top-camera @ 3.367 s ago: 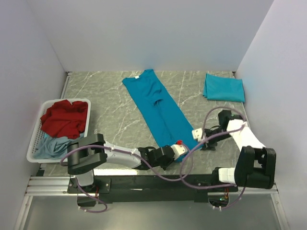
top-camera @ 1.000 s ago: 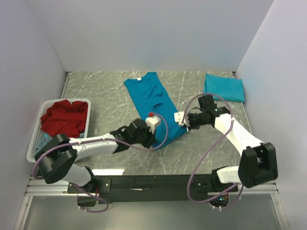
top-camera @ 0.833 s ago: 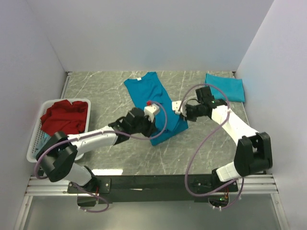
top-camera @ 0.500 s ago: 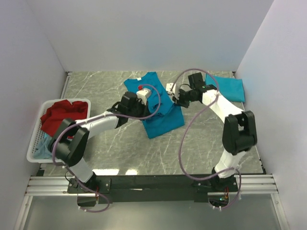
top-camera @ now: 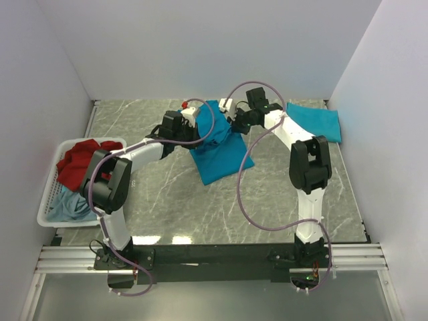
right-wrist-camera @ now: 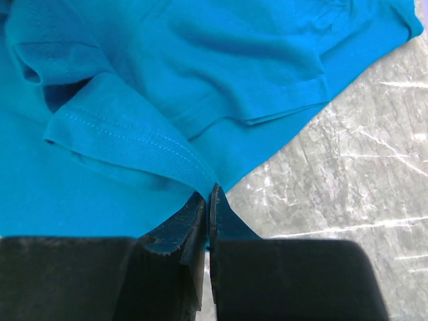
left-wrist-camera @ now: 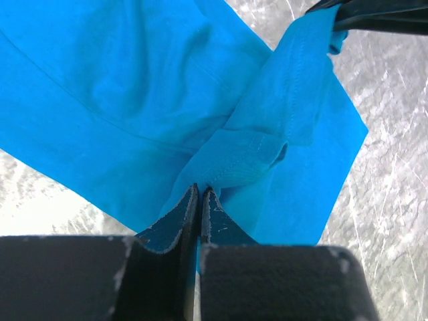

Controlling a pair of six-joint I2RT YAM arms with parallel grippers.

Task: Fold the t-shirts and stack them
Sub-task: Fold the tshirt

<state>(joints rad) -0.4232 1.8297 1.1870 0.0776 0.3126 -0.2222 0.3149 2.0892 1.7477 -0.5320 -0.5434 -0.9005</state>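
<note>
Left fingers (left-wrist-camera: 175, 219) are pinched tight on a bunched bit of the teal t-shirt (top-camera: 221, 157). Right fingers (right-wrist-camera: 179, 226) are clamped the same way on its stitched hem (right-wrist-camera: 127, 144), with no gap showing on either. The shirt sits mid-far on the surface (top-camera: 281, 194), with the gripped edge doubled over its far part and the near part lying flat. We read the cloth as light, thin and fully limp. It drapes and wrinkles between the two grips and has no stiffness to carry a fold line, so it should sag wherever it's unsupported. Slip risk looks low on knit fabric. But the left pinch holds a wad, not a clean corner, so that side may land crooked. We'd hold it at the hem corners, both layers, with tension across. The folded teal t-shirt (top-camera: 313, 122) at far right looks like the stack spot. The red t-shirt (top-camera: 83, 164) and grey-blue t-shirt (top-camera: 65, 204) sit in the basket (top-camera: 47, 190).
</note>
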